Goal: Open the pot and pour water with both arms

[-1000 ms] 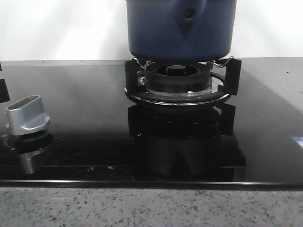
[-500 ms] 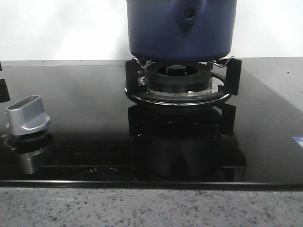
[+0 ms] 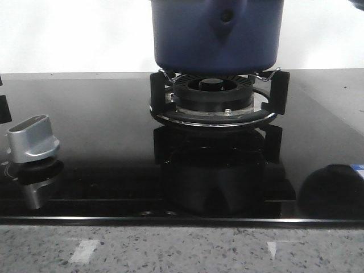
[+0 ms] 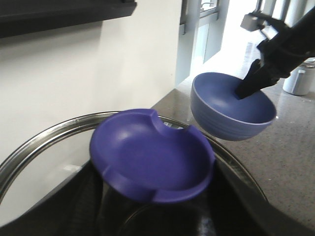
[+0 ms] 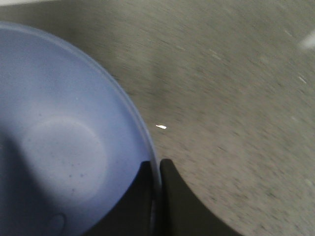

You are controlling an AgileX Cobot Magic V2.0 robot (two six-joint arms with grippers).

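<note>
— Since you want the pot (image 3: 217,34) first: it sits square on the black burner grate (image 3: 219,102), its handle bracket with the small round hole facing the front camera. Its top edge is cut off in that view.

— And your right gripper (image 5: 158,169)?

— Clamped on the rim of a pale-blue bowl (image 5: 59,137), one finger inside and one outside, almost meeting through the wall. My left wrist camera shows that bowl (image 4: 231,110) in the air, tilted, hanging off my right gripper (image 4: 248,88) over the speckled stone counter (image 5: 236,88).

— What about the left gripper (image 4: 157,211)?

— Only dark, blurred shapes low in its own camera. A blue lid knob (image 4: 152,155) sits just above them, with the lid's steel rim (image 4: 34,145) curving around it. I cannot tell whether my fingers are together on that knob or apart.

— Anything else near the pot?

— The glossy black cooktop (image 3: 102,125) beneath the grate mirrors it. A silver control knob (image 3: 33,139) stands well to the left of the pot, toward the front edge. A dark round reflection (image 3: 333,190) lies on the glass right of the pot, also near the front.
</note>
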